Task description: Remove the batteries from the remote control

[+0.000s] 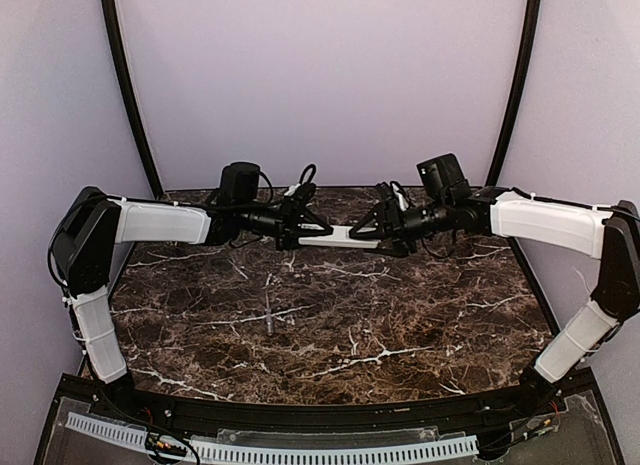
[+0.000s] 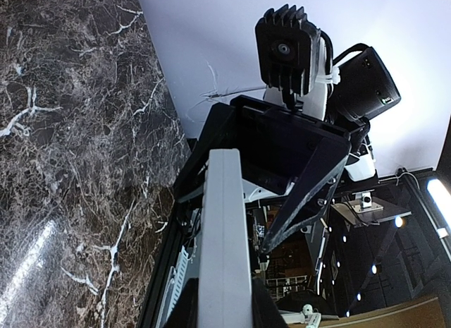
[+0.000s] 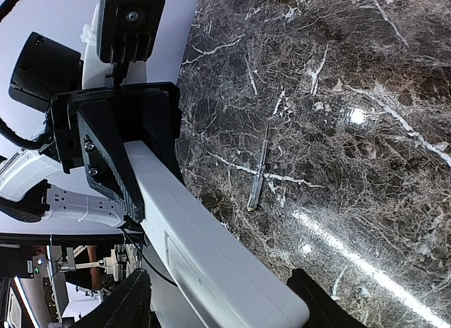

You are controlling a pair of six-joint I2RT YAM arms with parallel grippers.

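Note:
The white remote control (image 1: 335, 239) hangs level above the back of the marble table, between my two arms. My left gripper (image 1: 290, 235) is shut on its left end. In the left wrist view the dark fingers press both sides of the remote control (image 2: 224, 229) at the gripper (image 2: 224, 307). My right gripper (image 1: 385, 240) is at the right end. In the right wrist view the gripper (image 3: 225, 303) stands open around the remote control (image 3: 204, 257), with a gap showing at the left finger. A closed cover panel shows on the face turned to that camera. The batteries are hidden.
A thin grey stick-like tool (image 1: 270, 310) (image 3: 258, 176) lies on the dark marble table (image 1: 420, 315) near its middle, below the remote. A lilac wall and two black posts close off the back. A perforated white strip runs along the near edge.

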